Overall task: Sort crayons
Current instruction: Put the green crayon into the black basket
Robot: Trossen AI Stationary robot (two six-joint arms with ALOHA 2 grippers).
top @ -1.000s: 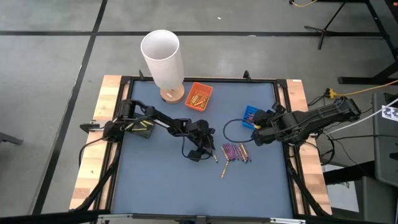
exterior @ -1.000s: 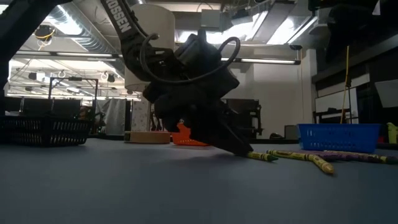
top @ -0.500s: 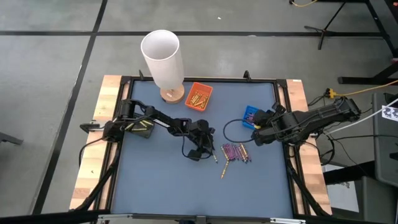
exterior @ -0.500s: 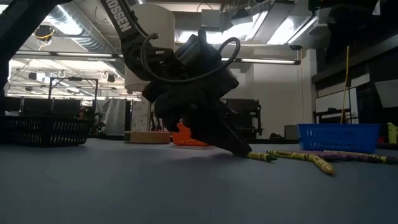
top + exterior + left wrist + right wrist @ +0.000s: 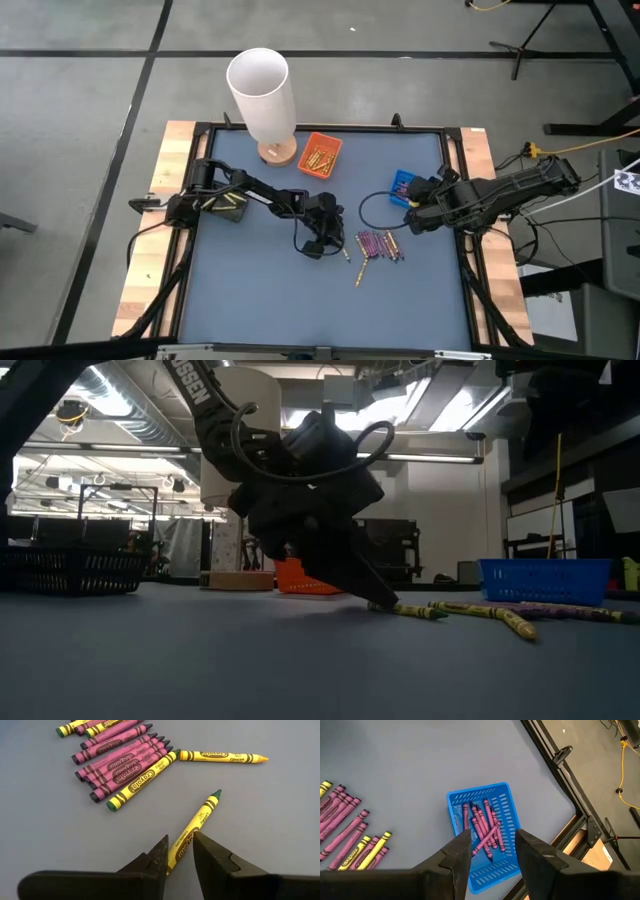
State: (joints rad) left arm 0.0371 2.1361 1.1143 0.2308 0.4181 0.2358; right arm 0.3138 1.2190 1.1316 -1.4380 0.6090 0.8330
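My left gripper (image 5: 182, 852) is down at the table left of the crayon pile (image 5: 378, 245) and is shut on one yellow crayon (image 5: 197, 822) with a green tip. It also shows in the low view (image 5: 378, 603). Purple and yellow crayons (image 5: 122, 762) lie flat on the blue mat just beyond it. My right gripper (image 5: 492, 847) is open and empty above the blue basket (image 5: 487, 827), which holds several purple crayons. An orange tray (image 5: 321, 154) at the far side holds yellow crayons. My left gripper pinches the yellow crayon's back half (image 5: 179, 851) between its two fingertips (image 5: 159, 854), one on each long side. The fingers slant down from the table's left and lie roughly along the crayon. The crayon lies on the mat, its green tip (image 5: 438, 613) pointing away from the gripper.
A tall white cylinder on a wooden base (image 5: 262, 95) stands at the far left by the orange tray. A black cable (image 5: 372, 205) loops above the mat near the blue basket (image 5: 402, 184). Open mat lies toward the near edge.
My left gripper has drawn back a little toward the table's left, with its fingertips staying down at the mat. The yellow crayon's green tip has stayed where it was.
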